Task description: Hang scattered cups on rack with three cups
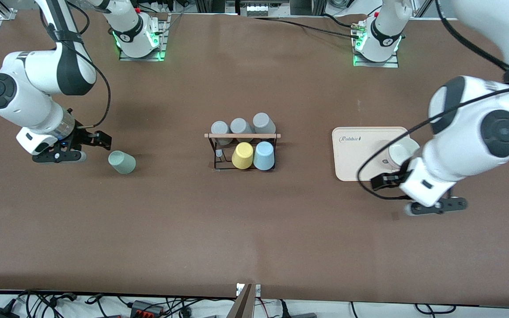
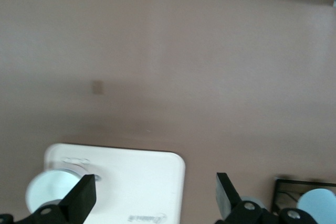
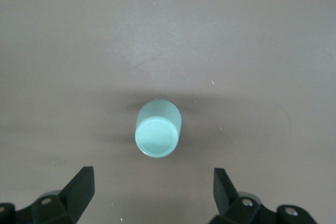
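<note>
Two arms, glossy white shells with black joint bands and round black end caps. Black cables loop loose along both. Bases white, ringed black, lit green at the foot. Jaws black, wedge-shaped, on black hands.

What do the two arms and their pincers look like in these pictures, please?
Both arms have glossy white shells with black bands at the joints and round dark grey caps on the joint ends. Black cables loop along each arm. Their bases glow green. The left pincer and the right pincer are black, with short wedge-shaped fingers on a black crossbar under a white wrist block.
</note>
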